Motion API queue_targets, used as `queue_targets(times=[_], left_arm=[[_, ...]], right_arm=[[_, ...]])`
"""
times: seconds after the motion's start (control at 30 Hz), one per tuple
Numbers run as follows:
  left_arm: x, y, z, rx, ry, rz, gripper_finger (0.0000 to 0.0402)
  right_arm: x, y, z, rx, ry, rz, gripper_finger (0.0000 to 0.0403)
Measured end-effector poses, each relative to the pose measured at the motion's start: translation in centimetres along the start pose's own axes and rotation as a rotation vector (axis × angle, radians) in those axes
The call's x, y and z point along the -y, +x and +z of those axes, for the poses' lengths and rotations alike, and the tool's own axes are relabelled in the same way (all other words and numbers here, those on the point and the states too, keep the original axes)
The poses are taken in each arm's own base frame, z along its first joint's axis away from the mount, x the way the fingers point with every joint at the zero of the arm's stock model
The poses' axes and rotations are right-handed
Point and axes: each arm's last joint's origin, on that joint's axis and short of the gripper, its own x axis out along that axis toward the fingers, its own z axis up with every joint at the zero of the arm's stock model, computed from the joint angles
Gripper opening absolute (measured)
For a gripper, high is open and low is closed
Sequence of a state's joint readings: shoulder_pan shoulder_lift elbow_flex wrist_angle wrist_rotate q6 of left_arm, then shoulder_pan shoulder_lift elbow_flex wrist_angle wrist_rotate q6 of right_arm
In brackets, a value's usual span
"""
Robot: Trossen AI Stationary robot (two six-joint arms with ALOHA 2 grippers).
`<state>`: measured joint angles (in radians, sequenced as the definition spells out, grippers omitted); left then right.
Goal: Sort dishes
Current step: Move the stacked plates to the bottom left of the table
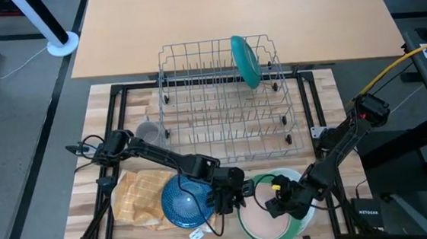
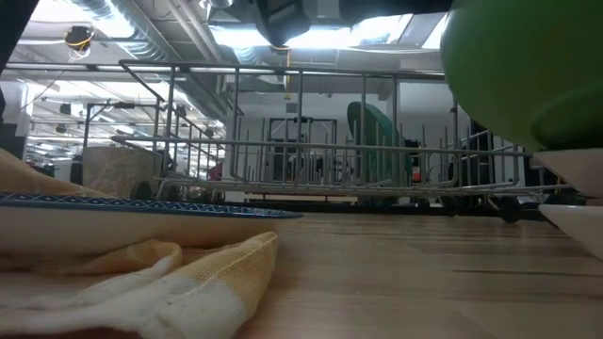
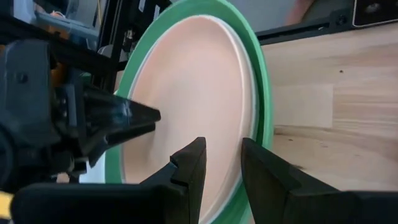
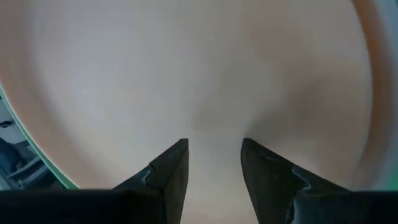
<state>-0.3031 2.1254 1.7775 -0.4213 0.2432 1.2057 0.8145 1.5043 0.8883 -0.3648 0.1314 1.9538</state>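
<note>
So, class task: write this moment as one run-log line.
left gripper: closed on rim of round green plate | right gripper: open over same plate | teal plate: upright in grey wire rack

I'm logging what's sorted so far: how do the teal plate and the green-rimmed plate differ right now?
The teal plate stands on edge in the wire rack; the green-rimmed plate is held tilted above the table's near edge, outside the rack. The teal plate stands free of both arms; the green-rimmed plate has the left claw at its rim and the right claw over its peach inside. Both are round plates.
</note>
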Motion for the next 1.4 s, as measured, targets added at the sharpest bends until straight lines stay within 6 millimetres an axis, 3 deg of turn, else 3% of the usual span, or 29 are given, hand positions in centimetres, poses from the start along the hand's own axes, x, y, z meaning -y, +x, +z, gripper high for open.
queue_targets(times=[0.6,0.87,1.17,1.4], left_arm=[[-0.3,-0.1,-0.5,-0.070,0.006,0.041,0.0093],[0.2,-0.1,-0.9,-0.109,0.099,-0.020,0.0093],[1.0,1.3,-1.6,-0.130,0.188,-0.065,0.0093],[0.9,1.4,-1.6,-0.138,0.200,-0.055,0.0056]], right_arm=[[-0.2,0.1,0.8,-0.001,0.033,-0.008,0.0152],[-0.4,0.1,0.7,-0.004,0.035,0.007,0.0152],[-1.0,0.1,0.6,-0.015,0.049,0.069,0.0152],[-1.0,0.1,0.6,-0.013,0.050,0.072,0.0152]])
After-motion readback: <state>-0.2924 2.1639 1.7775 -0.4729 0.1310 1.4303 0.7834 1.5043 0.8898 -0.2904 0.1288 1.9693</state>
